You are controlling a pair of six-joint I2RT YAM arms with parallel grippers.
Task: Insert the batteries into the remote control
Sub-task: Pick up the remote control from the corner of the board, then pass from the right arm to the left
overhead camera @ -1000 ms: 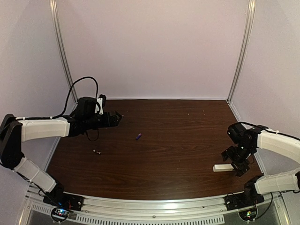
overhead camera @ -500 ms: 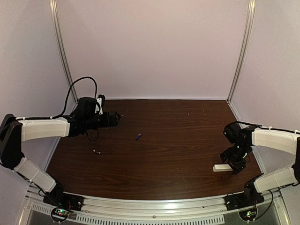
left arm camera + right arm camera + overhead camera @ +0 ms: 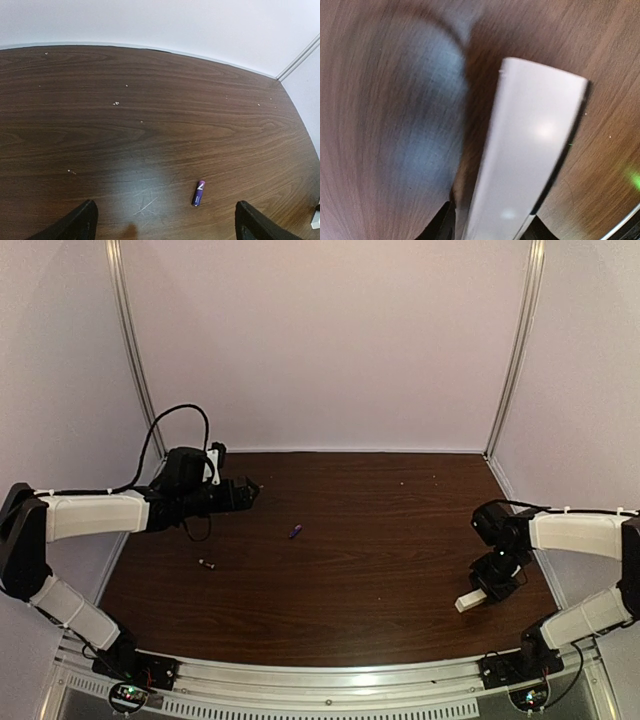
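The right jaws had closed on the remote control (image 3: 468,601) and tilted it from its flat lie of a moment before, at the desk's (image 3: 380,530) right front. The left jaws hung open short of the purple battery (image 3: 198,193); loading hadn't begun.

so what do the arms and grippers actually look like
The left arm and right arm have white shell links with black joints. The left gripper and right gripper are black and two-fingered. A black cable loops above the left wrist.
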